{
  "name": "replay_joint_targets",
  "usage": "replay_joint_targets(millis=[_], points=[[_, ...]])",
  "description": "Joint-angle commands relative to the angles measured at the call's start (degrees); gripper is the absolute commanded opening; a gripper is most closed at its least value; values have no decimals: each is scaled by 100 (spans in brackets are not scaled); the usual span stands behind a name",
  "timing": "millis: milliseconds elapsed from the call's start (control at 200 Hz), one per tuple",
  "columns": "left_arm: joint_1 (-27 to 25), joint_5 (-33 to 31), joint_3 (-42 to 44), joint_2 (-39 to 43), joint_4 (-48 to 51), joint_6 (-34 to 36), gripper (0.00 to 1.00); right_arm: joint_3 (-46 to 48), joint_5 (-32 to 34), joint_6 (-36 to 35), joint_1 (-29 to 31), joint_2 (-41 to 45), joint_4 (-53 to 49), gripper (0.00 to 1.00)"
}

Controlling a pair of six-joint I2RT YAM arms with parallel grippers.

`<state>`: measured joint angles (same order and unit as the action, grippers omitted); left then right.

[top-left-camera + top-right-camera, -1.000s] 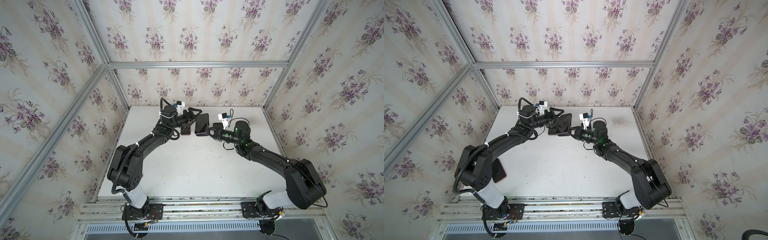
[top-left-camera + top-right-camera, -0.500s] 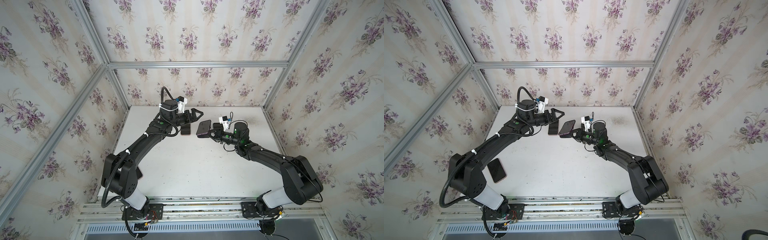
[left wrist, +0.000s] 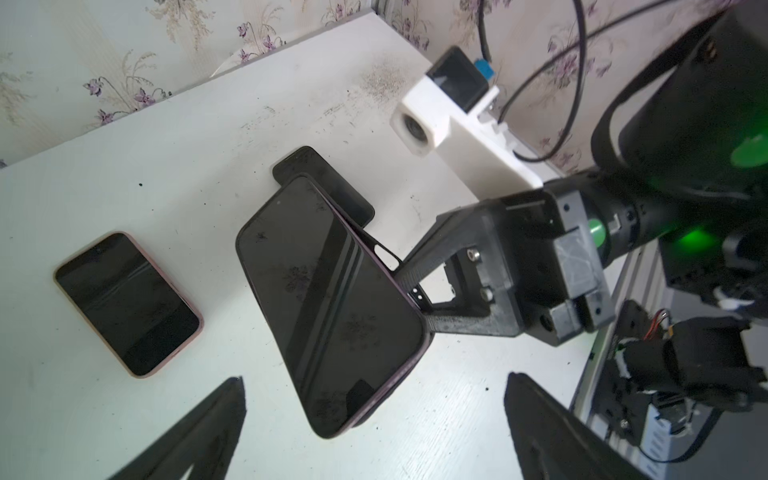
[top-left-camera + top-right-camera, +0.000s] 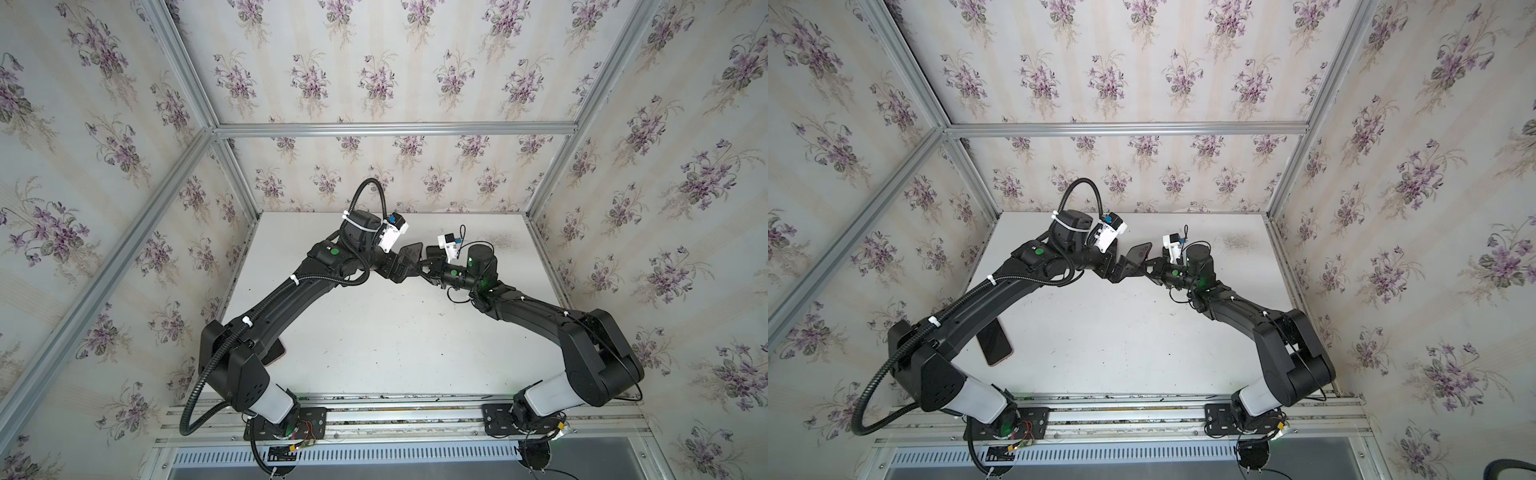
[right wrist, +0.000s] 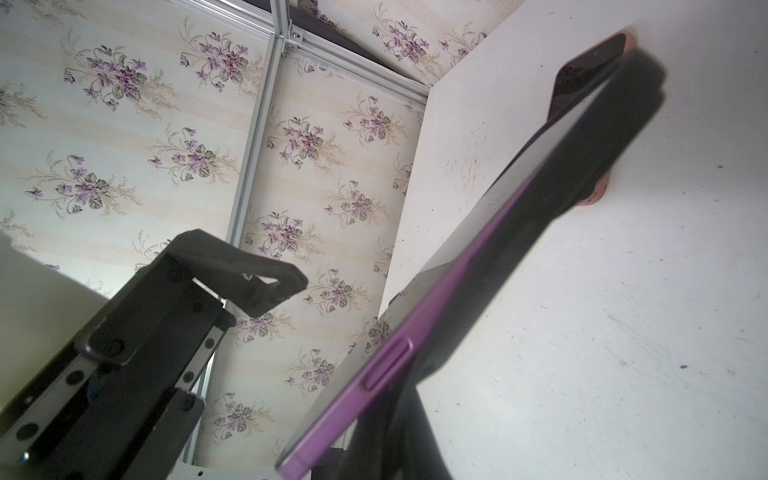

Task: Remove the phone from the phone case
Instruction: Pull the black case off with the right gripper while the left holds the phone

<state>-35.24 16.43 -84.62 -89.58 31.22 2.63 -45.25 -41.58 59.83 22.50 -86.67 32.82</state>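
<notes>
— Purple-edged, dark-screened phone, up in the air in both top views. Out of its case yet?
— Not yet, I'd judge. Both arms reach forward and bend inward, wrists meeting over the far middle of the white counter. The right tool is clamped tight at the phone's end. The left tool gapes wide, empty, just beside it.
— Left wrist view?
— Phone tilted, clear of the counter. Its dark soft case seems to gape along the edge where the right tool pinches it.
— Right wrist view?
— One left finger hangs near the screen side, not touching. Next it wants to close on the phone itself and draw it free while the right holds the case.
</notes>
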Motion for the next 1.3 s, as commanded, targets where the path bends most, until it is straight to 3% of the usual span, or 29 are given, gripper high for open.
replay_joint_targets(millis=[0,180,355,585,844,904,939,1294], points=[[-176,-526,-54,-87,310,829,98,-88,-83,-8,8,54,256,0],[-384,-1499,-217,-411,399,1017,90,-98,-111,2,4,63,267,0],[-421,-1813,-433,-576,401,1115,85,-71,-139,21,2,89,252,0],[-422,-1688,-577,-670,391,1257,79,8,-140,44,9,150,247,0],[-413,-1710,-635,-750,351,1355,56,69,-148,52,13,199,252,0],[-413,-1730,-665,-782,346,1383,56,86,-164,56,16,211,261,0],[-413,-1730,-685,-806,340,1370,50,94,-168,61,9,206,273,0],[-456,-1406,-631,-789,245,1337,26,210,-167,183,18,274,313,0]])
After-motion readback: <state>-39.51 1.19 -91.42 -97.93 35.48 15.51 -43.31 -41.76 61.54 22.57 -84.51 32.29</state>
